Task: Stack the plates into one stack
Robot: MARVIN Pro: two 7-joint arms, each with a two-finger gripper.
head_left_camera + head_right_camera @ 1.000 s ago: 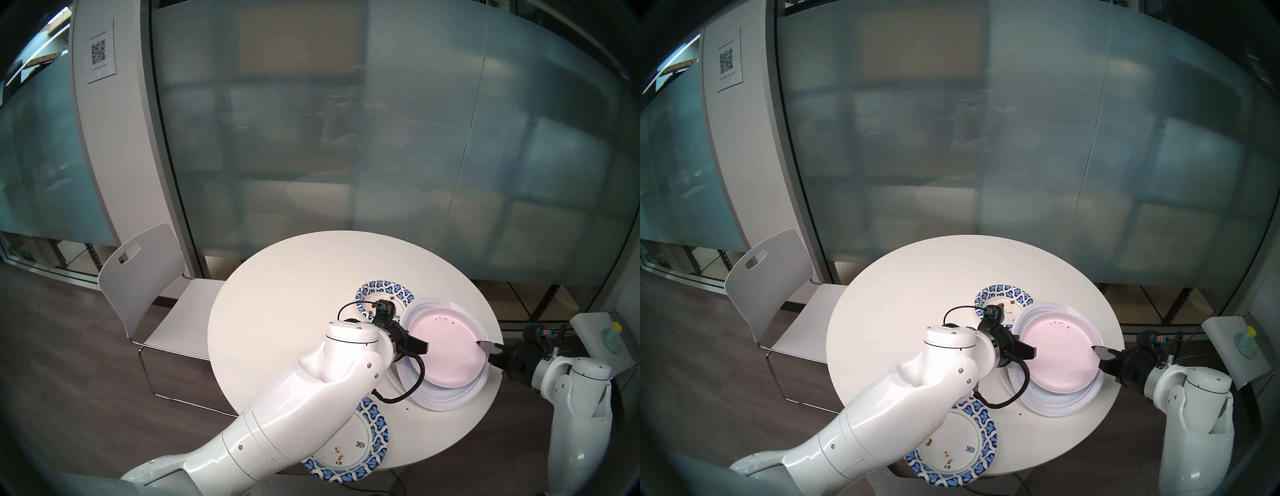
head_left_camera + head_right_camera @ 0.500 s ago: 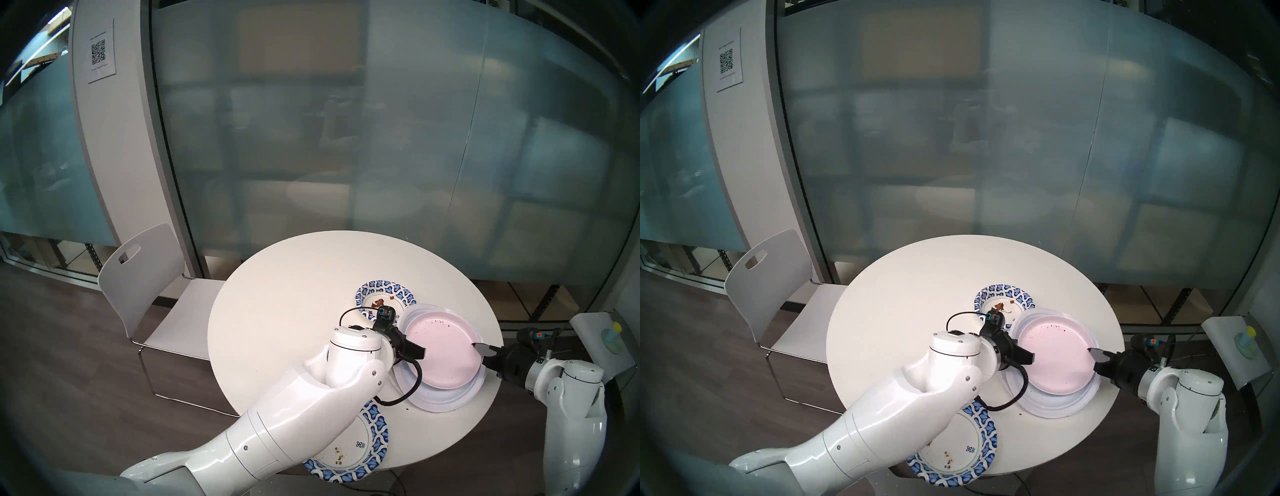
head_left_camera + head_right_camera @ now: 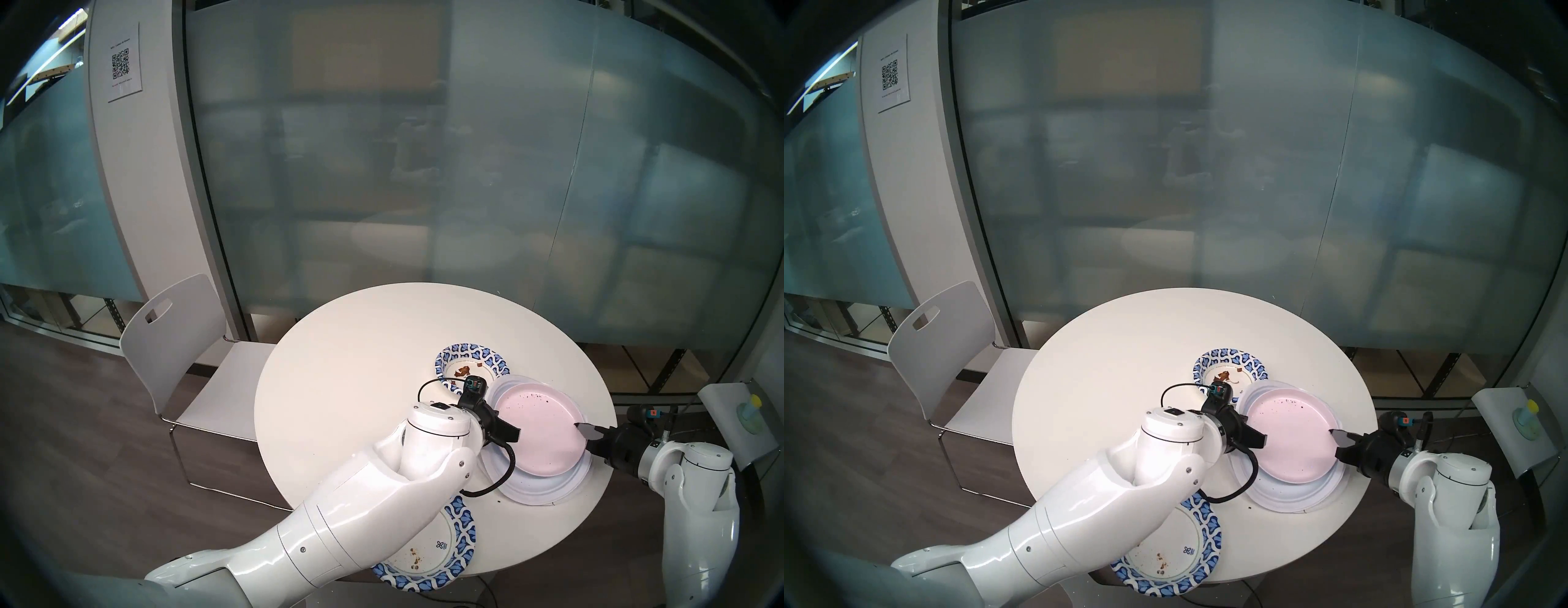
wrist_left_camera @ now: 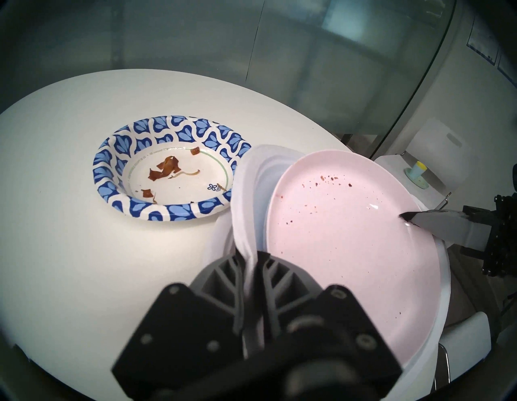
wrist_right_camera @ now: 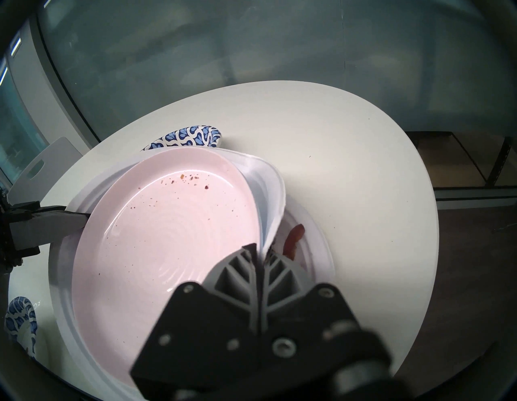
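A pale pink plate (image 3: pixel 539 433) (image 4: pixel 335 229) (image 5: pixel 167 238) with dark crumbs lies in a white plate (image 4: pixel 249 196) (image 5: pixel 271 190). My left gripper (image 3: pixel 516 434) (image 4: pixel 249 253) is shut on that white plate's left rim, which bends in the grip. On the opposite rim my right gripper (image 3: pixel 582 426) (image 5: pixel 260 249) is also shut. Beneath them a second white plate (image 5: pixel 316 246) rests on the table, with a red scrap (image 5: pixel 293 238) in it. A blue-patterned bowl (image 3: pixel 462 352) (image 4: pixel 173 168) holding brown scraps sits just behind. A blue-patterned plate (image 3: pixel 441 547) lies at the table's near edge, partly under my left arm.
The round white table (image 3: pixel 360 382) has bare room on its left and far side. A white chair (image 3: pixel 178 339) stands at its left. Another white chair (image 3: pixel 729 424) with a yellow-capped object on its seat is to the right, and a frosted glass wall behind.
Both grippers have lowered the white plate with the pink plate a little. More of the bowl behind shows now.
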